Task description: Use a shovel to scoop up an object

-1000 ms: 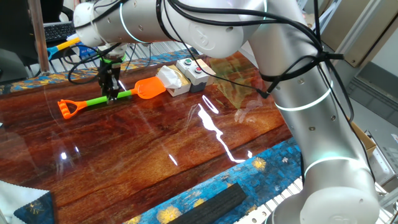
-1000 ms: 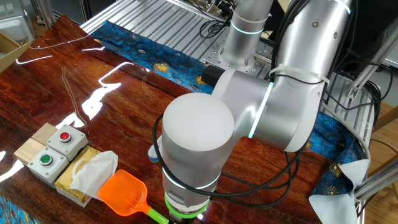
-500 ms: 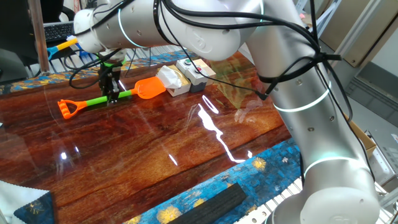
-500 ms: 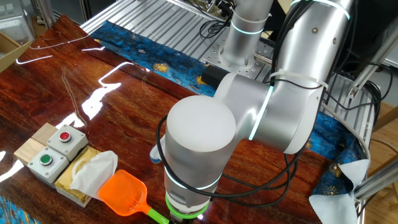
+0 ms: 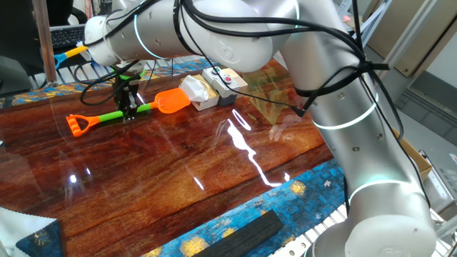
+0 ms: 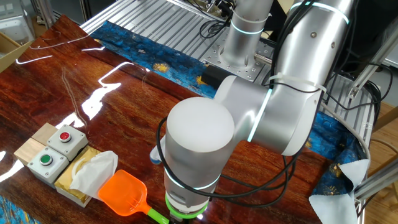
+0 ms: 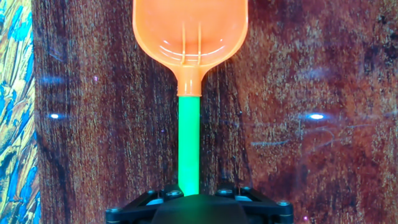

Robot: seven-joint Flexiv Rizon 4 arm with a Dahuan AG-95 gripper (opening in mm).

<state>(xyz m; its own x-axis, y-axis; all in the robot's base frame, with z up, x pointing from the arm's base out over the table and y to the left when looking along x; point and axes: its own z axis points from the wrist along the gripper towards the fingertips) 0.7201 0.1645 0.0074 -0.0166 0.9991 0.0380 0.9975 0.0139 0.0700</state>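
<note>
The shovel (image 5: 114, 114) lies flat on the wooden table, orange blade (image 5: 170, 101) toward the object and orange D handle (image 5: 77, 123) at the left. My gripper (image 5: 129, 111) points straight down and is partly open around the green shaft about midway. In the hand view the shaft (image 7: 189, 143) runs from my gripper (image 7: 189, 199) up to the blade (image 7: 189, 31). The object (image 5: 194, 91), a tan box with white tissue, sits just past the blade tip. In the other fixed view the blade (image 6: 123, 193) lies next to the object (image 6: 84, 177); the arm hides my gripper there.
A grey box with red and green buttons (image 5: 221, 80) stands right behind the object, also in the other fixed view (image 6: 53, 149). A blue and yellow tool (image 5: 71, 53) lies beyond the far table edge. A black bar (image 5: 243, 235) lies on the blue patterned cloth at the front edge.
The upper arm has shifted slightly. The gripper and shovel stay in the same place on the table.
</note>
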